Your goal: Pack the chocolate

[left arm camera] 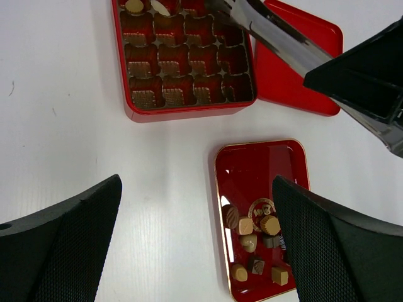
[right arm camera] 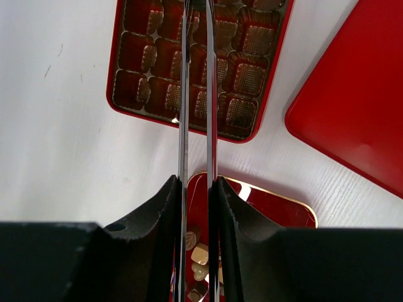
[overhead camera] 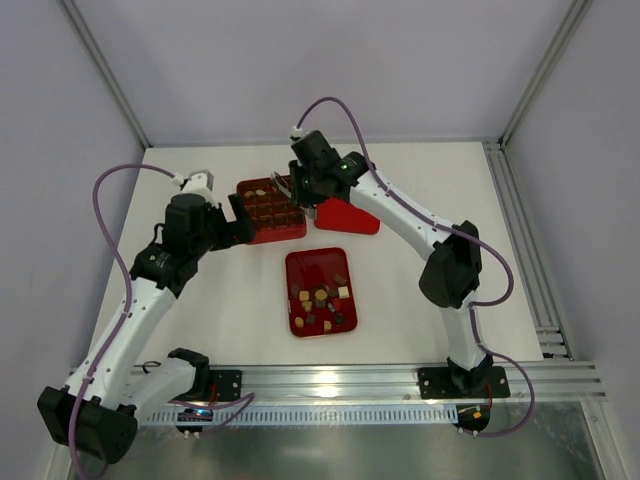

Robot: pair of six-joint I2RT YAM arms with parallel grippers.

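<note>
Left gripper hangs spread wide beside the compartmented box. Right gripper is at top centre over the box, blades nearly together; whether it pinches anything cannot be told.

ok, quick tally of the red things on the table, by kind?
Compartmented box: 1
Flat lid: 1
Shallow tray holding loose chocolates: 1
Total: 3

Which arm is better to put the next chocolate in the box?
Right. The right claw grips the tongs, whose tips reach over the box. The left claw is open and empty.
</note>
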